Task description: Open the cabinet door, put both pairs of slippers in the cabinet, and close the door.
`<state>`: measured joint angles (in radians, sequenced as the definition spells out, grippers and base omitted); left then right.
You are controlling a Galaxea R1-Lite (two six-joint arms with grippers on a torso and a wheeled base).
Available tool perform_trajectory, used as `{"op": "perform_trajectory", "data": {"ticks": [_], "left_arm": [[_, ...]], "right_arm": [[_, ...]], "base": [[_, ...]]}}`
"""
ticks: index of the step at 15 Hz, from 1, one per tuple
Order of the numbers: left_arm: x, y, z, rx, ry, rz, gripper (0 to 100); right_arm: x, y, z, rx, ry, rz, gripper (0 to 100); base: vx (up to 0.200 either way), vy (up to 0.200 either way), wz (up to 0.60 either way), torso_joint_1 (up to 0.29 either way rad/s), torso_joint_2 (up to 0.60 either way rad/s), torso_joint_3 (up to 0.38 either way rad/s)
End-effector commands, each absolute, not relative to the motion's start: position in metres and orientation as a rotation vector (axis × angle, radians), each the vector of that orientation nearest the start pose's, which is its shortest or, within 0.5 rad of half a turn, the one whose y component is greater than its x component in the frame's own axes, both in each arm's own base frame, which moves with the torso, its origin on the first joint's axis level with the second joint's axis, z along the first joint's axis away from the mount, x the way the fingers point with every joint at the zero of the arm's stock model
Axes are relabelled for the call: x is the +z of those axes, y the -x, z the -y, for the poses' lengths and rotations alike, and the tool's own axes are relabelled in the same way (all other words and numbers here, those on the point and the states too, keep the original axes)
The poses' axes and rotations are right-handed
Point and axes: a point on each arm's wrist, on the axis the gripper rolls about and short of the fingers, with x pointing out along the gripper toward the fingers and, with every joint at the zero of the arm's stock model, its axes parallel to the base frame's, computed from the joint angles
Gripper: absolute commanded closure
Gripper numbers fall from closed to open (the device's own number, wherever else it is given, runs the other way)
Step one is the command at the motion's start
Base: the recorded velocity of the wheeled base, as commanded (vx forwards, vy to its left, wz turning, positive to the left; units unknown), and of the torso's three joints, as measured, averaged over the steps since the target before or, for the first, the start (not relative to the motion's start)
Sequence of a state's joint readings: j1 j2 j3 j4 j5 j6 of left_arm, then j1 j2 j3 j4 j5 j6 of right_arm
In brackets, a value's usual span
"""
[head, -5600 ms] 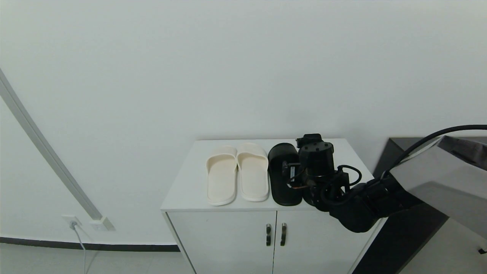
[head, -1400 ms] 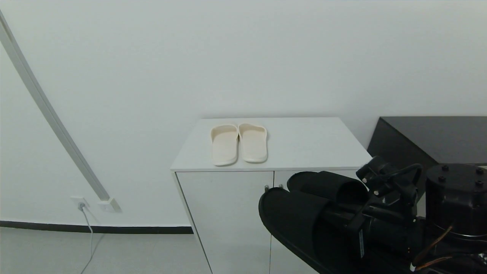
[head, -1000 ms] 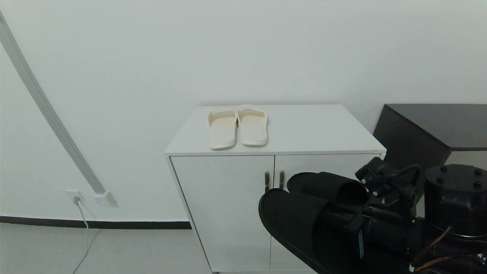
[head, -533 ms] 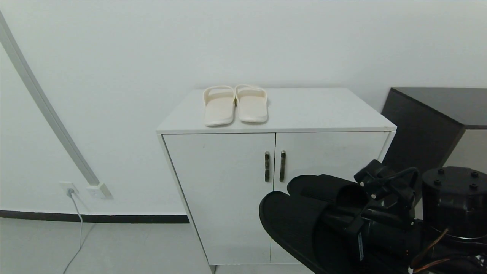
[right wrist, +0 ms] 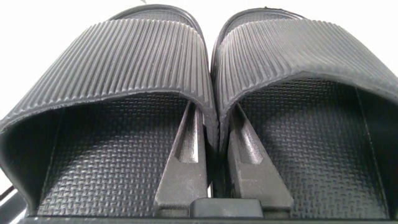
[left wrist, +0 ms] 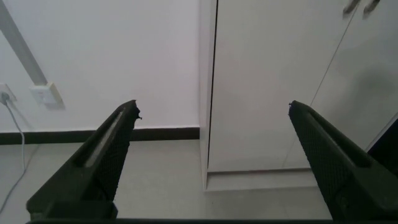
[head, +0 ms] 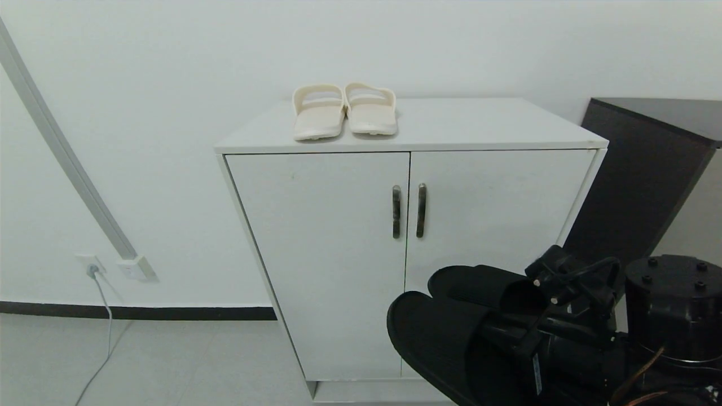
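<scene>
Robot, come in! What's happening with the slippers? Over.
Right claw shut on black slippers. Left claw open, empty. White slippers on cabinet top. Doors shut.

black slippers (head: 451, 321): no longer lying on the cabinet (head: 316, 254) top, now hanging clamped in the right pincer (right wrist: 214, 152), low before the right door (head: 491, 208) | head view: lowering, cabinet front coming into sight

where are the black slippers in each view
head view: black slippers low on the right, before the right door of the cabinet.
right wrist view: up close, side by side, right gripper pinching their inner sides.
left wrist view: faces the cabinet corner instead.
shared landmark: the cabinet, head and left wrist views.
</scene>
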<state>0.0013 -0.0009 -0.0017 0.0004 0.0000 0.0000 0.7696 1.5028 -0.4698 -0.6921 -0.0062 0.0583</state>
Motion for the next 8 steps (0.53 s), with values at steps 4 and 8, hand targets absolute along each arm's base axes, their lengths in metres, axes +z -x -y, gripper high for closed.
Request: {"op": "perform_trajectory", "data": {"ticks": [4, 8], "left_arm": [[0.0759, 0.0229, 0.0, 0.002, 0.0, 0.002, 0], [0.0755, 0.0228, 0.0001, 0.0, -0.005, 0.0, 0]], "right_arm": [[0.1488, -0.1643, -0.1591, 0.746, 0.084, -0.352, 100], [0.1475, -0.1646, -0.1595, 0.748, 0.098, -0.351, 100]], "base": [[0.0, 0.0, 0.0, -0.097, 0.46, 0.354], [0.0, 0.0, 0.0, -0.033, 0.45, 0.398]]}}
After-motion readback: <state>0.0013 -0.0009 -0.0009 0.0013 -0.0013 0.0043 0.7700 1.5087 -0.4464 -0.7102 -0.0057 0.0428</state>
